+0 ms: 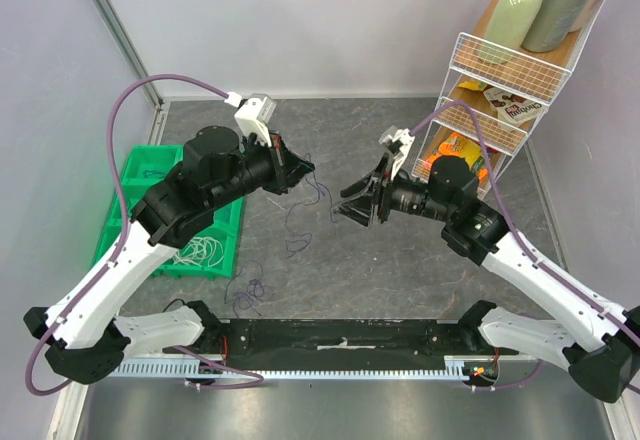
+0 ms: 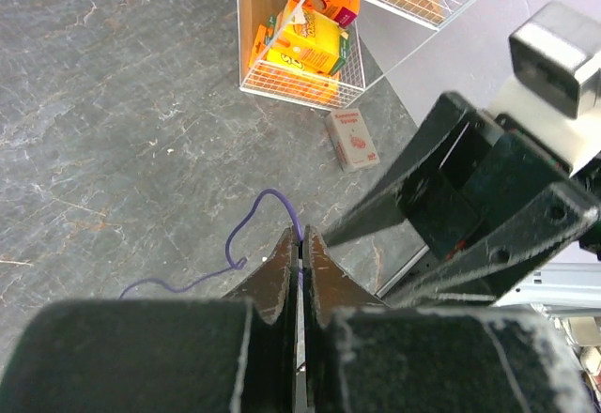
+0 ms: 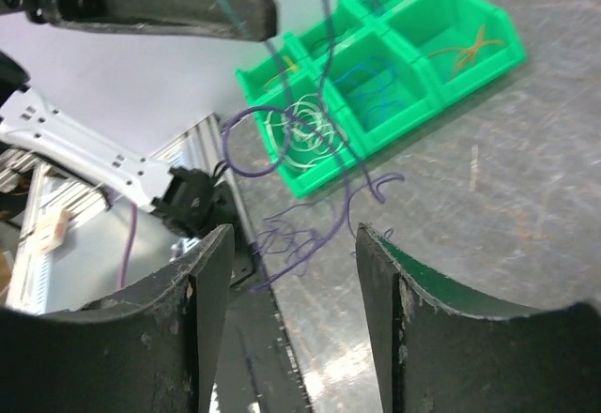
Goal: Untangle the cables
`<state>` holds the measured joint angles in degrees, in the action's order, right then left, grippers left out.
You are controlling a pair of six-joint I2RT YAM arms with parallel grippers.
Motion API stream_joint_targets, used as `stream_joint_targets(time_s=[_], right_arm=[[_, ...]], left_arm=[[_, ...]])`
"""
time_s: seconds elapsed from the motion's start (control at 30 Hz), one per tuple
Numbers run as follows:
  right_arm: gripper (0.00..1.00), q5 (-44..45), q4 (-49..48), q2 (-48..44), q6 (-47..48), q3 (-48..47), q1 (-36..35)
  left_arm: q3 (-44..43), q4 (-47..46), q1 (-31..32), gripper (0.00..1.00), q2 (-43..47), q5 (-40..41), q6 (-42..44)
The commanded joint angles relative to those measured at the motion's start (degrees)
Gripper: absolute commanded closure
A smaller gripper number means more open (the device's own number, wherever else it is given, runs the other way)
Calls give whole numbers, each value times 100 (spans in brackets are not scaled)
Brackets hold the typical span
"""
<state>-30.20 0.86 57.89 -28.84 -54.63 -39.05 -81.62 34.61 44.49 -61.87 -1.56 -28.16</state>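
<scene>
Grey mottled tabletop (image 1: 400, 260), purple cables (image 1: 248, 292) — pale walls (image 1: 330, 20), green bin (image 1: 140, 160) left.

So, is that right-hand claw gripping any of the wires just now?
No: the right gripper is open, and the purple cables hang loose in front of its wide-apart jaws, not pinched between them.

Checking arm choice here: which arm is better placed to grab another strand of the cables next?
Right. The right arm has its jaws open, purple cables hanging just in front of them; the left arm is occupied, jaws shut on one purple strand.
</scene>
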Motion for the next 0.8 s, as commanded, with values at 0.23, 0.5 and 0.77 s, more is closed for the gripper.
stream_joint_targets(time_s=[0.23,0.5,0.77], right_arm=[[44,259,-386,486,-465,225,-472],[49,857,-104,539,-350,164,-490],[51,989,133,548,-386,181,-490]], left_arm=[[-99,-148,33,98,-36,-125,-286],[-108,-121,7,98,43,-90,-216],[-126,-121,16,98,17,-116,-181]])
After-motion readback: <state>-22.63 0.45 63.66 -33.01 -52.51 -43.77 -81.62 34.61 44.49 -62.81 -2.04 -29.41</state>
